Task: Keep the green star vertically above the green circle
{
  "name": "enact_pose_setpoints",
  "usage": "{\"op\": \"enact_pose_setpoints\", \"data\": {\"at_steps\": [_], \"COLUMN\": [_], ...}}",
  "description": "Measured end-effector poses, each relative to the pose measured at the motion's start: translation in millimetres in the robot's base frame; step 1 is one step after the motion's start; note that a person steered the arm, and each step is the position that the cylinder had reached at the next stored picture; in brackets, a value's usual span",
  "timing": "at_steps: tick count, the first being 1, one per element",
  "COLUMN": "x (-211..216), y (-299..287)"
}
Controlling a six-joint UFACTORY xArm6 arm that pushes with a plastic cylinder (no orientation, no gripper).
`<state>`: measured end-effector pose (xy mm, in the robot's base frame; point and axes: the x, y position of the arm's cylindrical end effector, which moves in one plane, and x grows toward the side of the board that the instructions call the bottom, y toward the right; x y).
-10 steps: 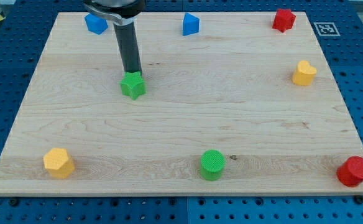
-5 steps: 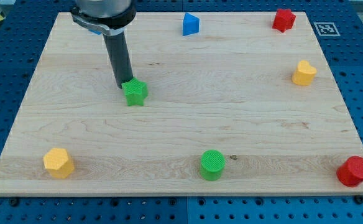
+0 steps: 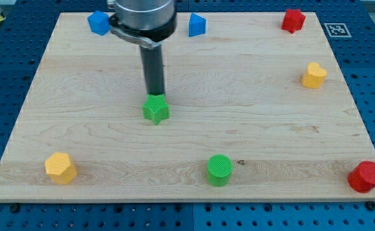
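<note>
- Tip [image 3: 155,96] of the dark rod sits at the top edge of the green star [image 3: 156,109], touching it or just short of it; contact cannot be confirmed. The rod has no jaws and holds nothing; it only bears against the block from the side towards the view's top.
- Green star lies on the wooden board [image 3: 258,122], left of the board's centre and about mid-height in the view.
- Green circle [image 3: 219,170] stands near the board's bottom edge, slightly right of centre. It lies below the star and off to the view's right of it, so the two are not in one vertical line. They are well apart.
- Blue block [image 3: 98,22] at the top left, its shape not clear, just left of the arm's housing [image 3: 142,18].
- Blue block, wedge-like, [image 3: 197,25] at the top edge, just right of the housing.
- Red block [image 3: 293,20] in the top right corner, shape not clear.
- Yellow heart [image 3: 314,75] near the right edge, upper half.
- Red block [image 3: 366,176], rounded or many-sided, in the bottom right corner.
- Yellow hexagon-like block [image 3: 60,167] in the bottom left corner.
</note>
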<state>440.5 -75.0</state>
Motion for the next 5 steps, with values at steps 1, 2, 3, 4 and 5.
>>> {"op": "enact_pose_setpoints", "data": {"at_steps": [1, 2, 3, 4, 5], "x": [3, 19, 38, 42, 42], "y": [-25, -24, -8, 3, 7]}}
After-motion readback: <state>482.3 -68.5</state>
